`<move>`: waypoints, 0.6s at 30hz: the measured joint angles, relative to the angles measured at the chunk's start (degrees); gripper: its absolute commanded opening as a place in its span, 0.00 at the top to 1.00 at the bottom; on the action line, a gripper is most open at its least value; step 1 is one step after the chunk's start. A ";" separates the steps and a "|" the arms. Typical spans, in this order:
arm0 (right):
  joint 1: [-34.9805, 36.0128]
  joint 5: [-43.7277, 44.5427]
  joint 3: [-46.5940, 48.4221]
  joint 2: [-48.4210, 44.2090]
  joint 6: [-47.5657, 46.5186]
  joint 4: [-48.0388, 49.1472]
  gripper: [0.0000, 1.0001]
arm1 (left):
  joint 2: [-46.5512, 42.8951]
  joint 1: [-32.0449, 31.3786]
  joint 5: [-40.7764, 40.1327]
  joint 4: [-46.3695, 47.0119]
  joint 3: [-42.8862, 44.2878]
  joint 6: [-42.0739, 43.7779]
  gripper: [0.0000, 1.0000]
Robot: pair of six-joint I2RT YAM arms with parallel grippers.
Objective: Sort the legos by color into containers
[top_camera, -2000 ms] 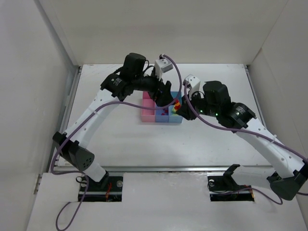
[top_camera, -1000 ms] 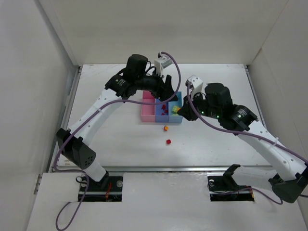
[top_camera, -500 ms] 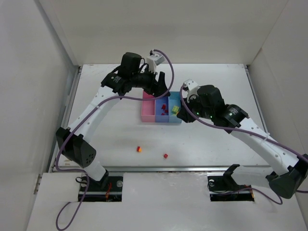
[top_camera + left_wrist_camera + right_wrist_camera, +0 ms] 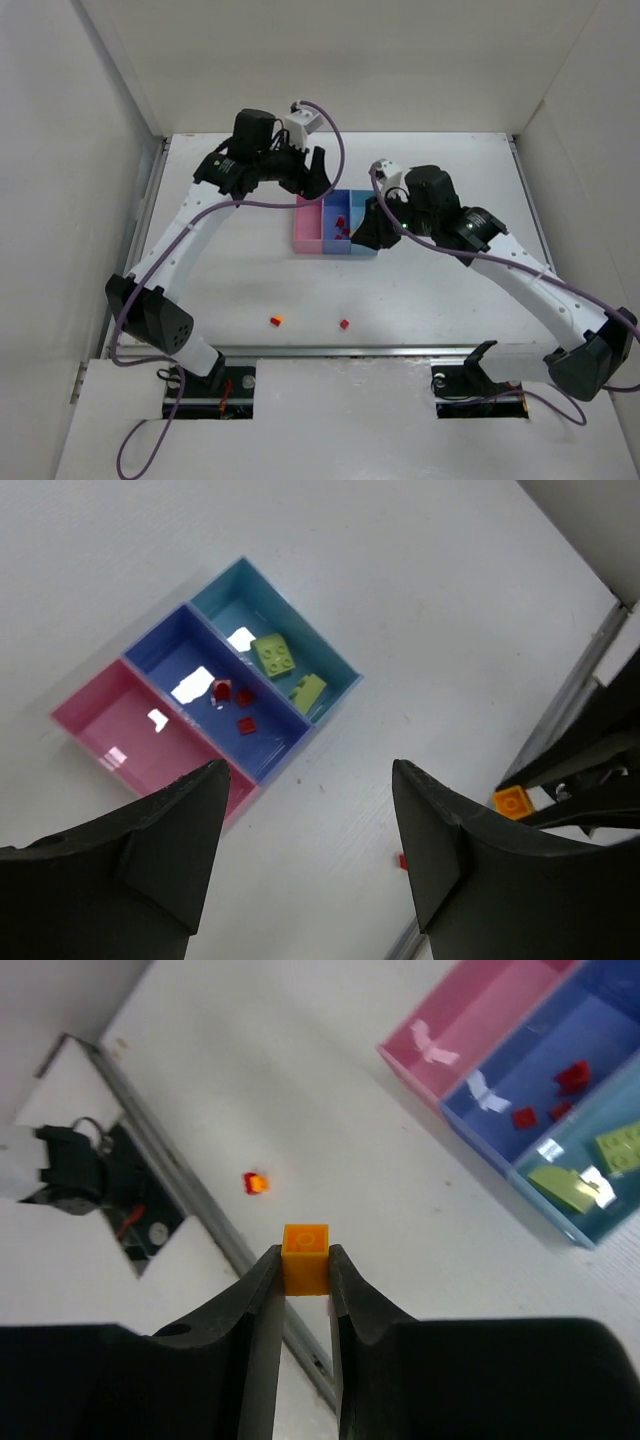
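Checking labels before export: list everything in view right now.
bins: 3 joined in a row, pink, blue, light blue, mid-table
green bricks: 2, yellow-green, in light blue bin
red bricks: 3, red, in blue bin
loose red brick: 1, red, table near front edge
loose red-orange brick: 1, left of it
orange brick: 1, orange, between right gripper's fingers
table: 1, white
left gripper: open, empty, above bins
right gripper: shut on orange brick

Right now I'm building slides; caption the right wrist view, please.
Right gripper pinching an orange brick above the table, with the pink, blue and light-blue bins at upper right.
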 measured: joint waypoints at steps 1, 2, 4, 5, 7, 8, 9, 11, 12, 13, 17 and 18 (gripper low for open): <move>-0.42 -2.23 0.00 0.07 0.76 1.27 0.98 | -0.72 0.96 -0.63 0.02 -0.44 0.13 0.36; -1.03 -5.99 -0.04 0.11 1.44 3.30 0.97 | -1.36 2.03 -1.53 -0.07 -0.83 0.17 0.36; -1.88 -13.90 -0.13 0.17 3.10 8.17 0.97 | -2.51 4.42 -3.06 0.00 -1.77 0.15 0.36; -2.36 -18.32 -0.11 0.35 3.72 10.56 0.97 | -3.08 5.81 -3.72 0.11 -2.38 0.13 0.36; -2.67 -25.29 0.44 1.09 4.15 13.70 0.97 | -4.26 8.57 -4.96 0.17 -3.85 0.11 0.36; -2.75 -28.35 0.92 1.70 4.28 14.78 0.97 | -4.90 10.01 -5.44 0.22 -4.79 0.02 0.36; -2.82 -31.26 1.42 2.36 4.33 15.63 0.97 | -5.53 11.26 -5.95 0.22 -5.77 -0.11 0.36; -2.82 -35.52 2.71 3.54 4.31 16.65 0.96 | -7.06 13.73 -6.80 0.70 -7.96 -0.28 0.36; -2.84 -36.92 3.52 4.15 4.28 16.87 0.96 | -7.96 14.56 -7.23 0.92 -9.16 -0.31 0.35; -2.84 -37.86 4.48 4.76 4.28 16.96 0.96 | -8.94 15.28 -7.61 1.07 -10.29 -0.33 0.33; -2.82 -35.71 9.51 8.61 4.24 16.50 0.94 | -13.07 17.29 -8.85 2.36 -14.29 -0.28 0.30; -2.84 -33.81 12.52 11.08 4.07 15.78 0.94 | -13.90 17.66 -9.33 2.62 -14.82 -0.26 0.29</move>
